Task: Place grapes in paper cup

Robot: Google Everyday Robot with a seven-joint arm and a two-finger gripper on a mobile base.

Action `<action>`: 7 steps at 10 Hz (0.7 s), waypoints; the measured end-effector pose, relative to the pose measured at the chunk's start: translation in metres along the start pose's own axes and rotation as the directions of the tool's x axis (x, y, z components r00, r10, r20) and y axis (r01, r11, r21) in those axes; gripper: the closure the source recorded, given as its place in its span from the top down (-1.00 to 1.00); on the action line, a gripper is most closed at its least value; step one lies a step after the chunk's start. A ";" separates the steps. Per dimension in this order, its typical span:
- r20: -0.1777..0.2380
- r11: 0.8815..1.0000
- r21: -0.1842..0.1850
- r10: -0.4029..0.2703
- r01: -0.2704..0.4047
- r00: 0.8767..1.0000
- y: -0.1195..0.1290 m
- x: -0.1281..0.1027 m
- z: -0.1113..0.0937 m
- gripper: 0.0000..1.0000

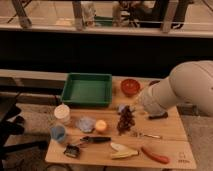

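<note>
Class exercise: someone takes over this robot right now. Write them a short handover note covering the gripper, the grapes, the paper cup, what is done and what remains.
Gripper: at the end of the arm, just above the grapes, near the table's middle.
Grapes: hanging or lying right under the gripper, right of the orange ball.
Paper cup: upright at the table's left, below the green tray.
Done: grapes reached.
Left: carry them left to the cup and drop them in.

I get warm, dim light on the table (167,129) and a brighter window (60,12) strip up top, with a dark band between. The pale arm (192,85) catches light. Its gripper (133,106) sits shaded just above the grapes (126,121).
</note>
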 end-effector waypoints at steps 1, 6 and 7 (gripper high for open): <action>0.001 1.000 0.000 -0.006 0.006 1.000 -0.002 -0.001 0.002 -1.00; 0.051 0.996 0.066 -0.064 0.060 0.997 -0.028 -0.014 0.001 -1.00; 0.071 0.992 0.092 -0.091 0.085 0.993 -0.047 -0.028 0.007 -1.00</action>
